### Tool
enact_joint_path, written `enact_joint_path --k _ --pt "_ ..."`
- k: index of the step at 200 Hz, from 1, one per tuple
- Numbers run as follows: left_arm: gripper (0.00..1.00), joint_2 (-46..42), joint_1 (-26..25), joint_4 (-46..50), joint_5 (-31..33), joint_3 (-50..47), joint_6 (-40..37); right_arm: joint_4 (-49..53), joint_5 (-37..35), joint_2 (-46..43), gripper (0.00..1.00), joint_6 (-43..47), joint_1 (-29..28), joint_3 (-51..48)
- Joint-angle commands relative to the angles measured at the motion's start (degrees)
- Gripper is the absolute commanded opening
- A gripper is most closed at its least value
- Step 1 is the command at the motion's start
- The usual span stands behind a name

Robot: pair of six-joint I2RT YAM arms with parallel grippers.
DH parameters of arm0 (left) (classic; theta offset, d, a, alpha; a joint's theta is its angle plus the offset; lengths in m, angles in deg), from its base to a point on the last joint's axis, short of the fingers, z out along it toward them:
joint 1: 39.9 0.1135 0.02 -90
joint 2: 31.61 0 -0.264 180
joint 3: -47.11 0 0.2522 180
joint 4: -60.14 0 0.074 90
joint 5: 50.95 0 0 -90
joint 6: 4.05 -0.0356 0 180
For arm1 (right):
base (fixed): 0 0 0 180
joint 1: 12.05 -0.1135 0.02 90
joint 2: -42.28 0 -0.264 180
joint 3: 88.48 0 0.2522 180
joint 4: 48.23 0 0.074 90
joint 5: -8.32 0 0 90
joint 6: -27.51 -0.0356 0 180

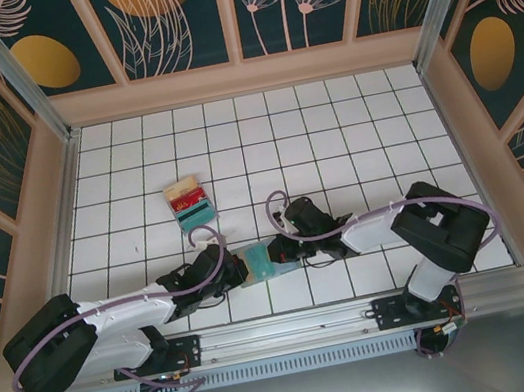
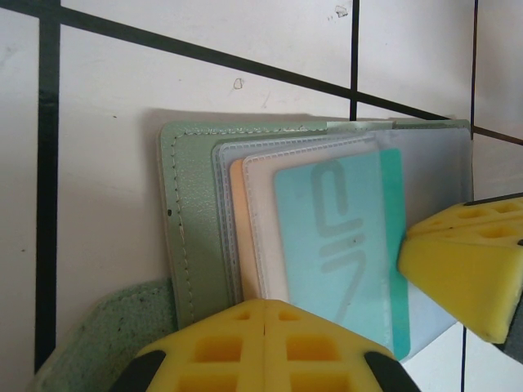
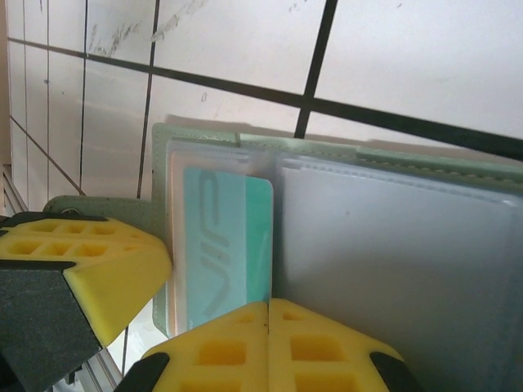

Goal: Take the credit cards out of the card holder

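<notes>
Pinching the holder's (image 2: 192, 212) near edge, the left gripper (image 2: 265, 314) anchors it on the table (image 1: 330, 123); the right gripper (image 3: 268, 310) is clamped on the holder beside the teal card (image 3: 225, 245). Pulling may drag the holder loose.

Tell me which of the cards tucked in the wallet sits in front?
The teal card, with large lettering, showing through the clear sleeve of the card holder. The orange card behind it shows just a thin edge.
</notes>
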Motion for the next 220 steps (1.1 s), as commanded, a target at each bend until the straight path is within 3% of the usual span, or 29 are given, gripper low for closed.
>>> enact_joint_path --k 1,139,220 --pt "0.0 0.16 -0.37 2.71 -0.04 -1.04 -0.72 -0.23 -0.4 -2.22 0.0 0.23 0.98 -1.76" --pt "0.0 -0.76 -0.36 3.28 -0.25 -0.79 -1.03 -0.88 2.94 -6.9 0.0 0.79 5.93 -6.42" --pt "0.0 -3.17 -0.39 5.7 0.36 1.29 -1.78 4.52 2.34 -18.43 0.0 3.34 9.33 -8.81"
